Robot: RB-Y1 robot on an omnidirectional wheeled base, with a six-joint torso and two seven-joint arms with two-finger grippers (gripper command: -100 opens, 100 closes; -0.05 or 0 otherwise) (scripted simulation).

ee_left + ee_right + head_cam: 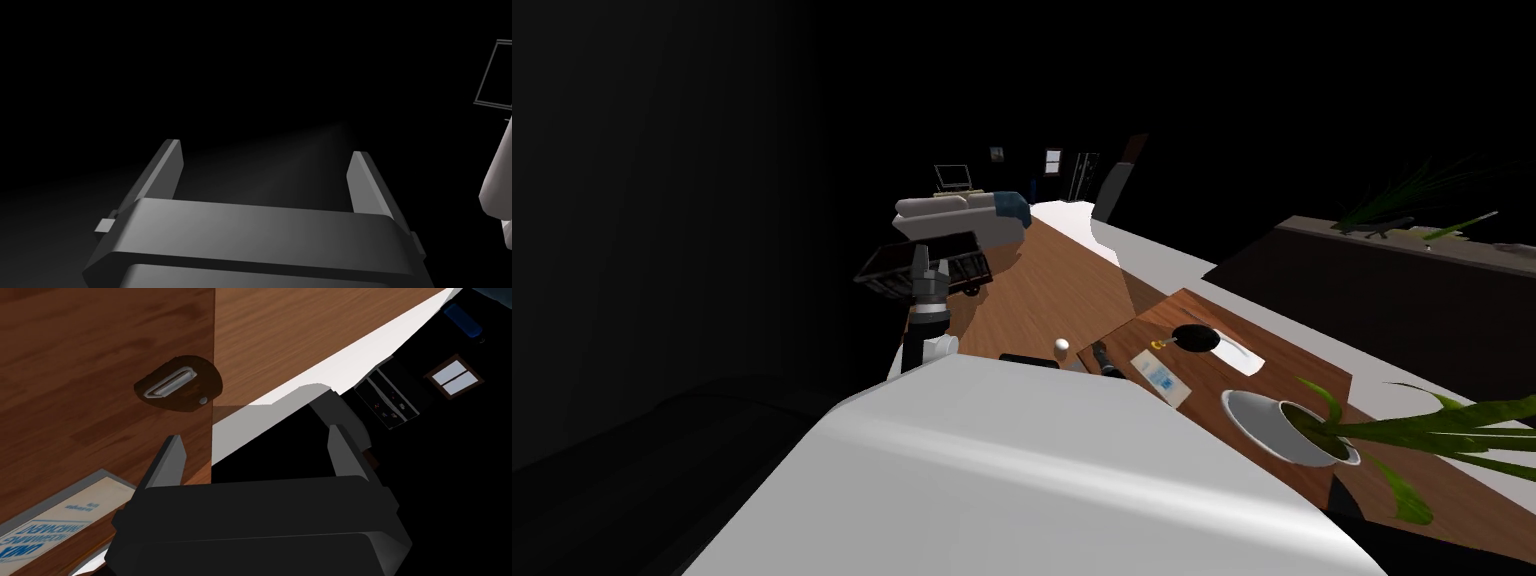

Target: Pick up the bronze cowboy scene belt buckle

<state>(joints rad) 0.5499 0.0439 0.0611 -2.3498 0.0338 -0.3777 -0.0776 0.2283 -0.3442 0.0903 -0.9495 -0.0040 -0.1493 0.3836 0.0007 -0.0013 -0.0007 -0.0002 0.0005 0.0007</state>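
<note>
The right gripper hangs low over the near end of the wooden bench. Its two fingers are spread wide, about a third of the view apart, with nothing between them and nothing touching them. One finger shows over the bench top and the other over the black area past the bench's edge.

The belt buckle lies flat on the bench ahead of the gripper, apart from both fingers. It is a dark brown oval with a light grey bar across it and a small grey stud near its rim, and it sits right at the bench's edge, nearer the finger that is over the wood. A white and blue printed card lies on the bench close beside the gripper's body.

In the head view, a white pot with a green plant stands farther along the bench.

The left gripper is raised off to the left, well apart from the bench. Its fingers are also spread wide and hold nothing, with darkness behind them.
</note>
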